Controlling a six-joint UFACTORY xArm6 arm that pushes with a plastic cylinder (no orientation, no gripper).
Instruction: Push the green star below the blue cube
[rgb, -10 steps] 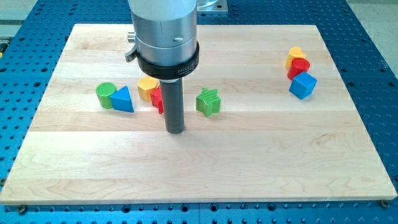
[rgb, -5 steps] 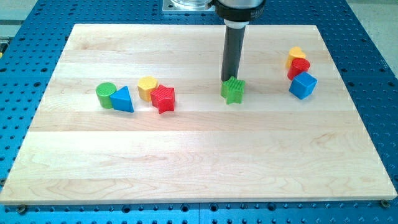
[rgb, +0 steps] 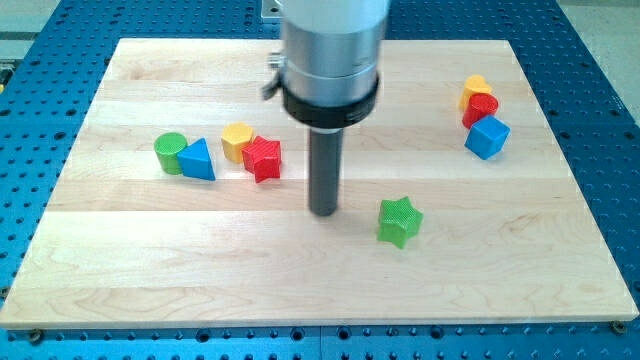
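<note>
The green star (rgb: 399, 220) lies on the wooden board (rgb: 150, 270), low and right of centre. The blue cube (rgb: 487, 137) sits at the view's upper right, up and to the right of the star. My tip (rgb: 322, 212) rests on the board just left of the green star, a short gap apart from it. The rod rises into the grey arm body above.
A red cylinder (rgb: 480, 108) and a yellow block (rgb: 476, 88) stand just above the blue cube. At the left are a green cylinder (rgb: 171, 152), a blue triangle (rgb: 197, 160), a yellow block (rgb: 237, 141) and a red star (rgb: 263, 157).
The green star has moved down and slightly right from the board's middle. My tip has gone from above the star to its left side, lower on the board.
</note>
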